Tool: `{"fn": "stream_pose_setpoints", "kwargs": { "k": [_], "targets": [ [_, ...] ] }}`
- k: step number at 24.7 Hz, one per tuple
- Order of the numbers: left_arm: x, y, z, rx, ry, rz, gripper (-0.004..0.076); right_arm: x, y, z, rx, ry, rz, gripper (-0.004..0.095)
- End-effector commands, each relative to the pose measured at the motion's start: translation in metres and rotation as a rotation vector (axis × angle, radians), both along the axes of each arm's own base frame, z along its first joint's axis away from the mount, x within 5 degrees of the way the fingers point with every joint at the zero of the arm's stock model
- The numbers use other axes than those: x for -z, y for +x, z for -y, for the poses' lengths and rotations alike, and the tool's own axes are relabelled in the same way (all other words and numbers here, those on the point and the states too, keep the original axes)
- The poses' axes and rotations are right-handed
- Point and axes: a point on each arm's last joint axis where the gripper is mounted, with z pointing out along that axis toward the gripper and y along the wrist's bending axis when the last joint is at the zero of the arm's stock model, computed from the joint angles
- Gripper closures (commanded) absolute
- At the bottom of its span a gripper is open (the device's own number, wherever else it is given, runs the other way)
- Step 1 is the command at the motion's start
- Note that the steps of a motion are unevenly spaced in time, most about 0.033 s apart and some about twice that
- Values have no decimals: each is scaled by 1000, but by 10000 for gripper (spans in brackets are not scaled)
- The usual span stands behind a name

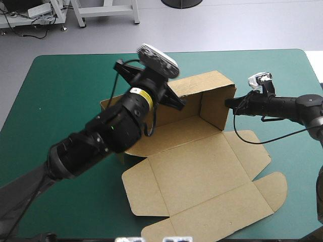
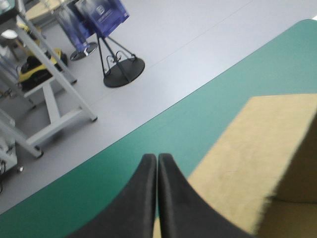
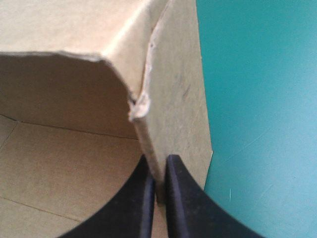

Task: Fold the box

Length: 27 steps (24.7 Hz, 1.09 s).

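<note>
The brown box stands in the middle of the teal-green table with its back and right walls raised and its lid flat toward the front edge. My left gripper is shut, its tips well above the back wall's upper edge; in its wrist view the fingers meet in one arch beside the brown board, nothing between them. My right gripper is shut on the top of the right wall from outside. That wall's torn edge runs down between its fingers.
The lid's flaps reach close to the table's front edge. My left arm crosses above the box's left side and hides the wall there. Bare teal-green cover lies to the right of the box and behind it.
</note>
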Motion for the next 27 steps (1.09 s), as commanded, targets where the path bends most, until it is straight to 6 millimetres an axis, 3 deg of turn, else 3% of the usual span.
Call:
{"fn": "stream_pose_setpoints", "kwargs": {
  "k": [1, 3, 9, 15, 19, 23, 27],
  "targets": [
    [-33, 19, -44, -71, -83, 40, 729, -32, -11, -6, -13, 56, 44, 910],
    [-32, 43, -76, -173, -90, 9, 729, -37, -17, -4, -5, 17, 6, 910],
    [-22, 76, -128, -263, -111, -109, 729, -57, -31, -2, 9, -69, -18, 910],
    [-15, 94, -184, -344, -192, -210, 729, -84, -44, 2, 18, -164, -76, 910],
    [1, 104, -228, -412, -180, -339, 729, -103, -50, 9, 18, -275, -161, 913],
    [27, 114, -238, -372, -110, -504, 729, -110, -47, 14, 58, -315, -179, 912],
    [45, 122, -237, -356, -74, -594, 729, -93, -32, 15, 58, -301, -248, 912]
  ]
}}
